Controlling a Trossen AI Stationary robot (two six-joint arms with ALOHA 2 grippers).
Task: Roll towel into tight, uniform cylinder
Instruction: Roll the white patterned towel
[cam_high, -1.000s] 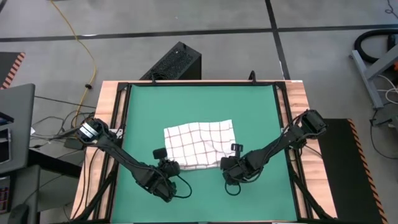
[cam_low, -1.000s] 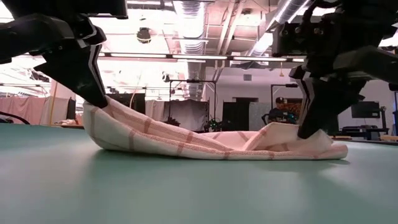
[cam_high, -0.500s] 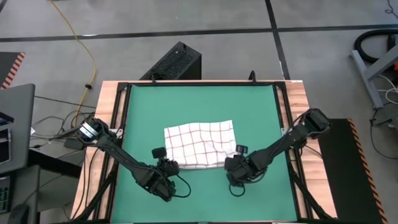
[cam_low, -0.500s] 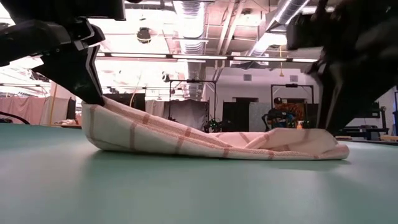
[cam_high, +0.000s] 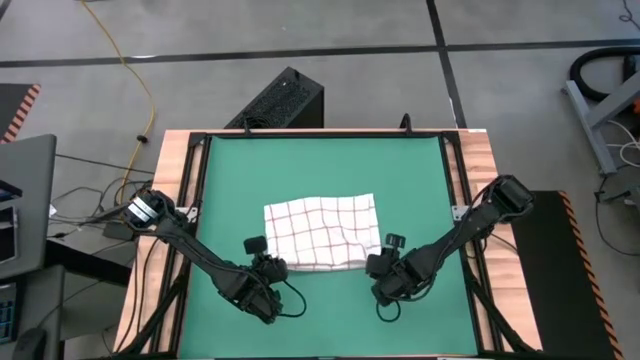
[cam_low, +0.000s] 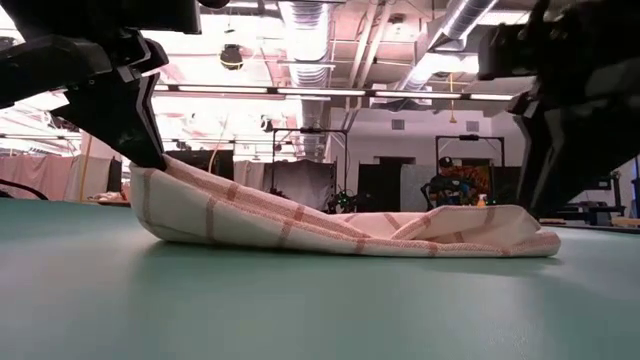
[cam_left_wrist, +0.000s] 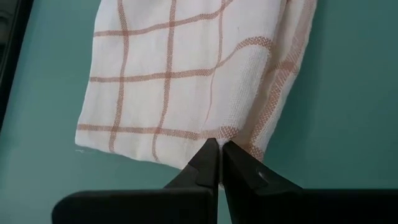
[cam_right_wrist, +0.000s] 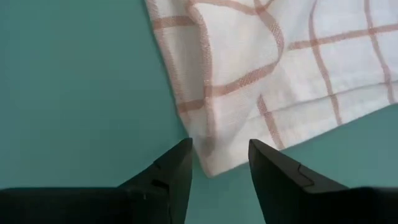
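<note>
Green mat (cam_high: 320, 170): towel (cam_high: 322, 233) lies long side left-right.

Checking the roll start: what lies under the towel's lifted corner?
Under the towel only the green mat shows. The left pincer pinches the raised corner shut; the right pincer is open, just off the other corner. The mat beneath the flat part is covered.

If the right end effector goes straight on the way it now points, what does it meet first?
Most likely the towel: its near corner lies just ahead of the open right end effector, though the height above the mat is unclear.
</note>
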